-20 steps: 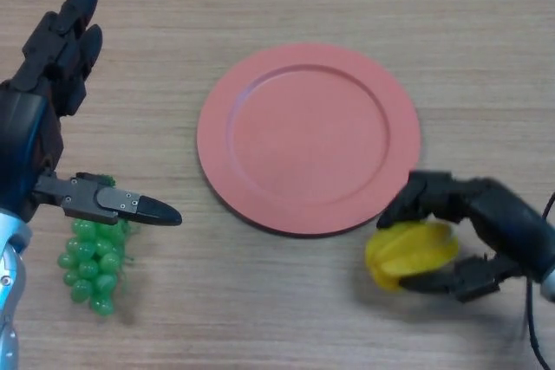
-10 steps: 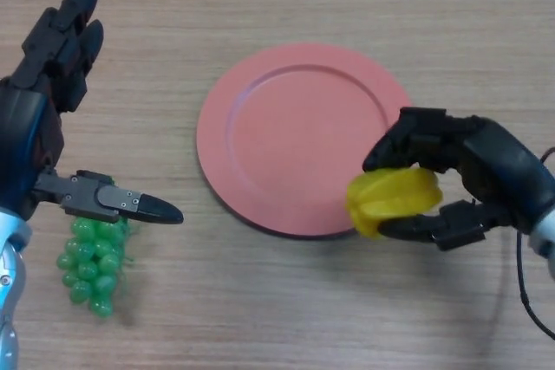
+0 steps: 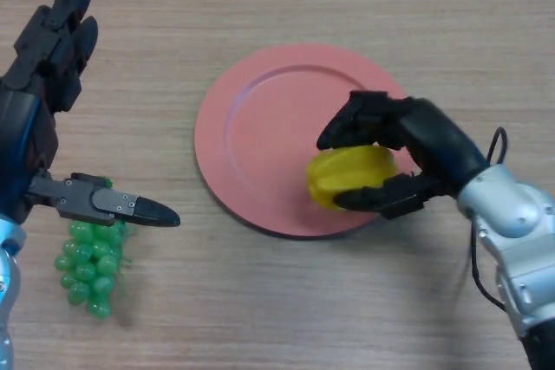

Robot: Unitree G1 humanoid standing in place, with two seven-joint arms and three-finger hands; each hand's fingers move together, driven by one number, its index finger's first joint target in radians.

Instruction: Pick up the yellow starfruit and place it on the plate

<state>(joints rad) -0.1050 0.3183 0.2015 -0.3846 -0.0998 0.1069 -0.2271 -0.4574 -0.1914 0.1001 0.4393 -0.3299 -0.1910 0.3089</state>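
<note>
**Starfruit over plate, release pending**

Right hand fingers and thumb curled round yellow starfruit, held over the right part of the red plate. Next: lower, open fingers. Left hand idle, fingers straight, above green grapes.

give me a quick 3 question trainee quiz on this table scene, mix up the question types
1. True or false: the right hand has its fingers curled round the starfruit.
2. Multiple choice: the starfruit now shows over which thing? A) the bare table B) the pink plate C) the green grapes
3. Fill the gap: the left hand shows with straight fingers at the view's ____ side, above the grapes.

Key: 1 true; 2 B; 3 left
</note>
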